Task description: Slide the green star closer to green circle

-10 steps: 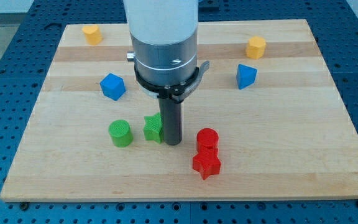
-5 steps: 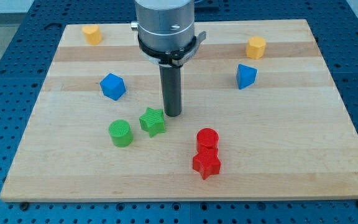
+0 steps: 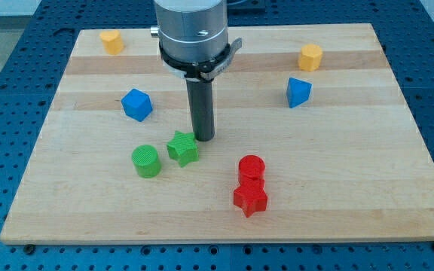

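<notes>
Nearly done, judging by the layout: green star (image 3: 183, 148) just to the view's right of the green circle (image 3: 146, 160) and a touch toward the view's top, with only a narrow strip of bare surface (image 3: 353, 188) between them. Not touching. Left to do, at most: one more short nudge toward the green circle, if a tighter pairing is wanted.

No pincer on this arm, only a straight dark rod, so nothing to spread or press together and nothing pinched. My tip (image 3: 203, 139) at the star's upper-right point, on the side away from the green circle; touching or barely apart, cannot tell which.

Well to the view's right of the green circle: red cylinder (image 3: 252, 167) and red star (image 3: 250, 199), clear of any push line.
</notes>
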Motion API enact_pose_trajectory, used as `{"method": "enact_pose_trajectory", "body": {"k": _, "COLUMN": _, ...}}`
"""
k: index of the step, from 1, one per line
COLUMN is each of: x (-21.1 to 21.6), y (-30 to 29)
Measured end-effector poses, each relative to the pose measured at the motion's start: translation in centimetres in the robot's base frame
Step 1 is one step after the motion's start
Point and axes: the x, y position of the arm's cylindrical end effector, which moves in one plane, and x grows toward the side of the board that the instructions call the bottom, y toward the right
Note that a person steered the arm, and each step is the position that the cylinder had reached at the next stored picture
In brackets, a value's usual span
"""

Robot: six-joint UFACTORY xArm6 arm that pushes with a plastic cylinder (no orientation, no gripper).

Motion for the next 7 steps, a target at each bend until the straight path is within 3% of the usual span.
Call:
{"method": "enact_pose_trajectory", "body": {"k": 4, "x": -1.0, "y": 0.5}}
{"method": "enact_pose_trajectory", "body": {"k": 7, "x": 0.7, "y": 0.2}}
